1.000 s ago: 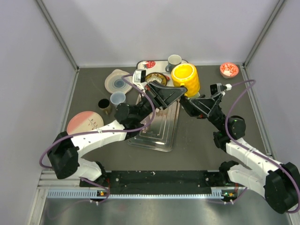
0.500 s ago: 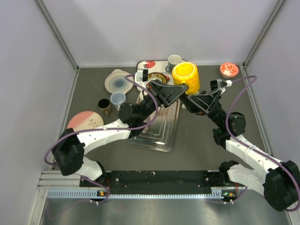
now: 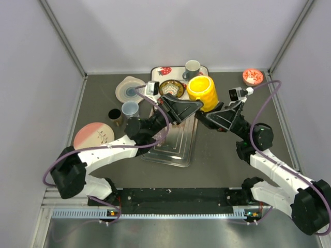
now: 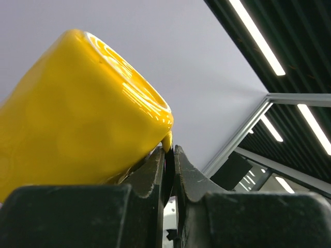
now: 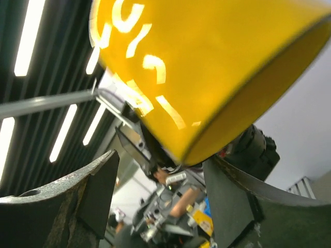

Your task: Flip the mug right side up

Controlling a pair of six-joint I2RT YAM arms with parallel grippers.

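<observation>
The yellow mug (image 3: 202, 91) is held in the air above the back of the table, over the far end of the metal tray (image 3: 173, 144). My left gripper (image 3: 198, 105) is shut on the mug's handle; in the left wrist view the mug (image 4: 77, 119) lies tilted, its handle pinched between the closed fingers (image 4: 155, 173). My right gripper (image 3: 204, 116) is open just below and right of the mug. In the right wrist view the mug (image 5: 207, 62) hangs above the gap between its spread fingers (image 5: 101, 186), untouched.
A pink plate (image 3: 93, 135), a dark cup (image 3: 115, 117), a small blue cup (image 3: 130, 108) and a pale plate (image 3: 129, 89) lie at left. A patterned bowl (image 3: 171, 88), a grey mug (image 3: 192, 67) and a red bowl (image 3: 252, 77) stand at the back.
The left gripper and the yellow mug have shifted slightly down and to the left. The right gripper has barely moved and stays beside the mug.
</observation>
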